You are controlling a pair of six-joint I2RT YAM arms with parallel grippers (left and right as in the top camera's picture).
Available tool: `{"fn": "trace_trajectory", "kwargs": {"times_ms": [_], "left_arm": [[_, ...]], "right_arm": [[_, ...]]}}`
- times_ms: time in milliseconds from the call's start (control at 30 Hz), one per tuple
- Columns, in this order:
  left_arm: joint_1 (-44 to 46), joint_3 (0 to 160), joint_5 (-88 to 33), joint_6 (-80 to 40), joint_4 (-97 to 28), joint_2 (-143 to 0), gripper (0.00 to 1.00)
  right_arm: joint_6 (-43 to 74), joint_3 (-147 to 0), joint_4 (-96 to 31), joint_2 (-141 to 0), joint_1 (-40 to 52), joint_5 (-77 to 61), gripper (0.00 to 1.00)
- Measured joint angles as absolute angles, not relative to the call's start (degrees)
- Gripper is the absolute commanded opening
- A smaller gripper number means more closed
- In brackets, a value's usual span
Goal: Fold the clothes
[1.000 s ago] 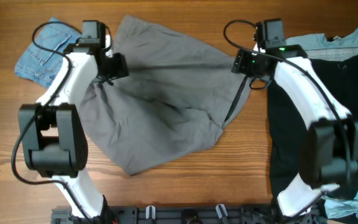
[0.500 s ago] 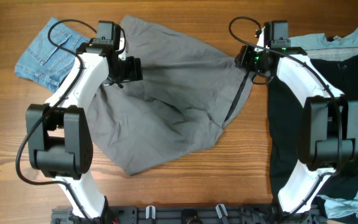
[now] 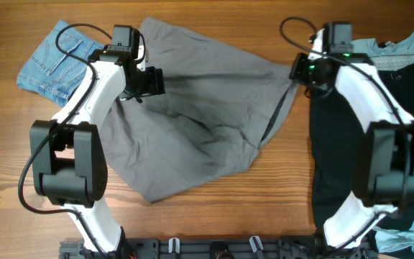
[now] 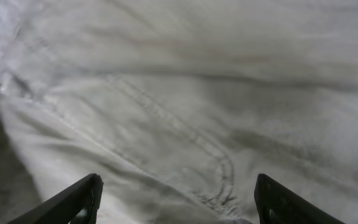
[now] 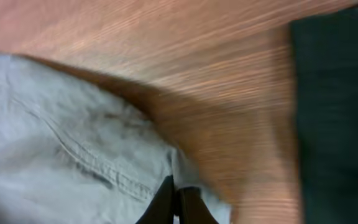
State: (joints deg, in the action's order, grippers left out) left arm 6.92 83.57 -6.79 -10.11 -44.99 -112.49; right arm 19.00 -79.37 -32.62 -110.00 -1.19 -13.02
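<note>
Overhead view shows the right hand (image 3: 302,70) clamped on the edge of the shorts (image 3: 192,122), probably to tension it; left hand (image 3: 148,80) poised over them, jaws apart.

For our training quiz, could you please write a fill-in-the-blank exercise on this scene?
1. The left gripper is ___ above the grey shorts.
2. The right gripper is ___ on the grey shorts' edge.
3. The large garment right of the grey shorts is ___.
4. The denim shorts are light ___.
Missing words: open, shut, black, blue.
</note>
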Motion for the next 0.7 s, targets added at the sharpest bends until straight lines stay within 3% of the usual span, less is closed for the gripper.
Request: {"fn": "trace_trajectory", "kwargs": {"times_ms": [67, 100, 133, 300, 333, 433, 533, 700], "left_arm": [[6.9, 83.6, -6.8, -10.1, -45.0, -112.5, 0.79], [6.9, 83.6, -6.8, -10.1, -45.0, -112.5, 0.79], [6.9, 83.6, -6.8, -10.1, -45.0, -112.5, 0.8], [6.9, 83.6, -6.8, -10.1, -45.0, -112.5, 0.88], [6.9, 83.6, -6.8, -9.9, -45.0, -112.5, 0.88], [6.9, 83.6, -6.8, -9.9, -45.2, -112.5, 0.85], [6.9, 83.6, -6.8, -9.2, -46.4, -112.5, 0.82], [7.0, 83.6, -6.8, -7.7, -47.2, -112.5, 0.82]], "right_arm": [[19.5, -79.4, -33.3, -108.6, -2.3, -10.7, 0.09], [19.7, -79.4, -33.5, -108.6, -2.5, -9.6, 0.39], [20.1, -79.4, -33.6, -108.6, -2.5, -8.2, 0.49], [20.7, -79.4, -33.7, -108.6, -2.5, -2.6, 0.47], [20.7, -79.4, -33.9, -108.6, -2.5, -2.2, 0.36], [20.0, -79.4, -36.1, -108.6, -2.5, -3.2, 0.28], [14.5, -79.4, -38.8, -108.6, -2.5, -13.2, 0.16], [11.2, -78.5, -46.6, -108.6, 0.8, -22.5, 0.16]]}}
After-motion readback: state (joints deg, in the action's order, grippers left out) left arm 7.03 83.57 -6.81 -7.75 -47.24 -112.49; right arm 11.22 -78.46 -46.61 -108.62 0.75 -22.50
